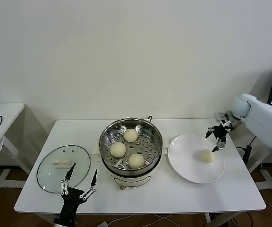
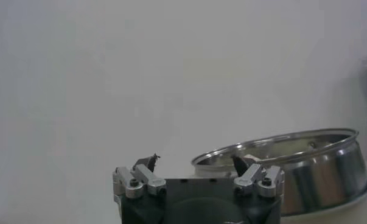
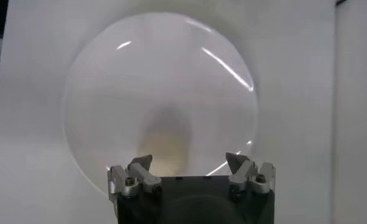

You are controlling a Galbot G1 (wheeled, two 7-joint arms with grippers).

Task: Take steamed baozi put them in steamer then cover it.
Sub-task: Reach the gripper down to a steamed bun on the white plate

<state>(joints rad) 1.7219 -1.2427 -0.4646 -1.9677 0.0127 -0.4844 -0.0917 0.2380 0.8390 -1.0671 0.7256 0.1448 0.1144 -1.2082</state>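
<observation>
Right end effector [image 1: 216, 140], jaws released and empty, is hovering just above the last baozi [image 1: 207, 155] right of the steamer [image 1: 131, 146]. Bun is probably soft and light; grasp gently across its sides. Left end effector [image 1: 80, 179] is waiting released.

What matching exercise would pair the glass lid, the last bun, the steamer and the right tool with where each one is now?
Things:
1. glass lid
2. last bun
3. steamer
4. right tool

Places or states:
A. on the white plate
B. mid-table, three buns inside
C. open, just above the plate's bun
D. flat on the table's left side, by the open left tool

Pairs: 1-D, 2-A, 3-B, 4-C
</observation>
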